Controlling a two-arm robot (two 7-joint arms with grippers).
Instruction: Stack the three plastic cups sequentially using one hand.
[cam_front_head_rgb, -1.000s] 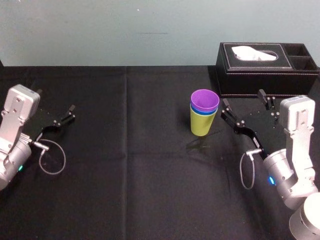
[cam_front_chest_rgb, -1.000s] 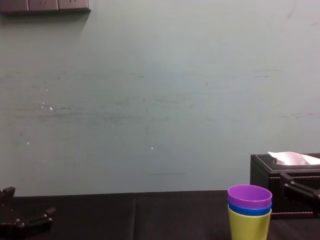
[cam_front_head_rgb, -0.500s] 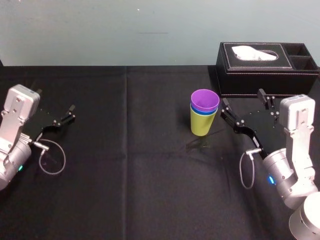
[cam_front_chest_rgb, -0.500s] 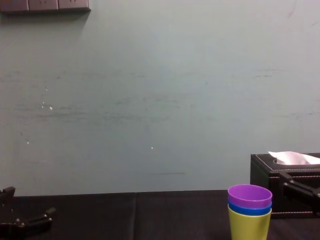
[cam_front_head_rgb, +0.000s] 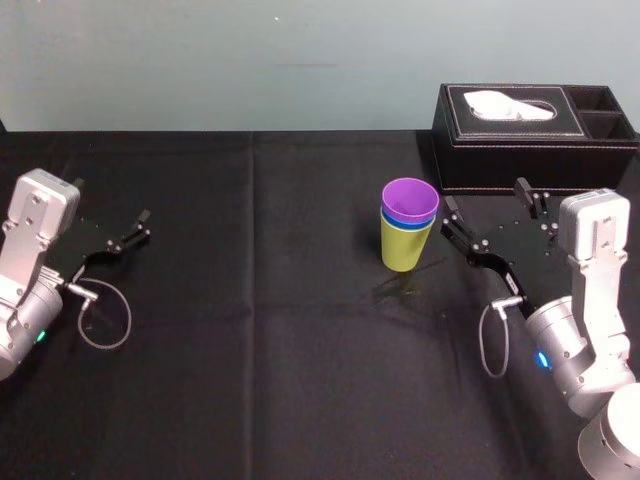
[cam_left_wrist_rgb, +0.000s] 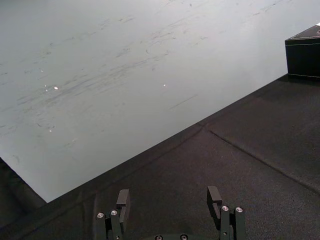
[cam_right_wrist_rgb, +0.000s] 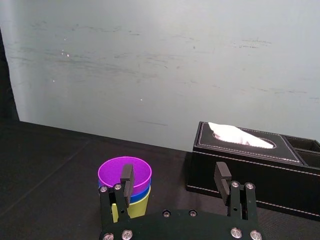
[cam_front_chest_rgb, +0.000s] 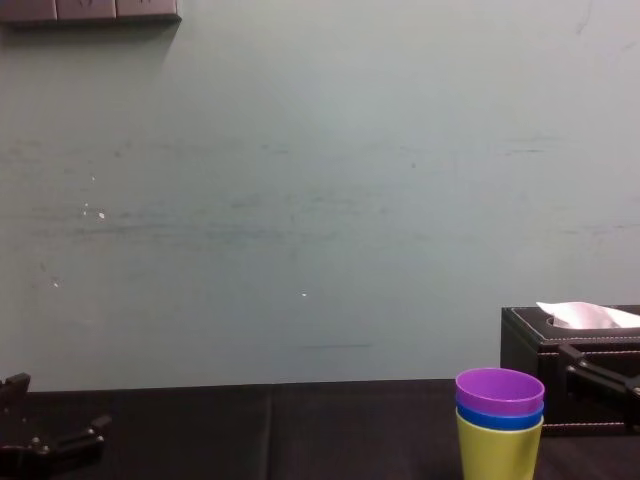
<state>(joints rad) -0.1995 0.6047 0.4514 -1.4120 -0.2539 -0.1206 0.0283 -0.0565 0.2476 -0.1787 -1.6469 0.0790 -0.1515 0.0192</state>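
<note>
Three cups (cam_front_head_rgb: 408, 232) stand nested in one stack right of centre in the head view, on the black desk (cam_front_head_rgb: 250, 350): yellow-green at the bottom, blue inside it, purple on top. The stacking looks finished to me, with nothing left to do and the arm already at rest. The right gripper (cam_front_head_rgb: 487, 200) hangs just beside the stack, on its right, jaws spread wide and empty. The left gripper (cam_front_head_rgb: 110, 200) sits at the far left edge, jaws likewise apart. A tissue box (cam_front_head_rgb: 535, 140) stands at upper right.
</note>
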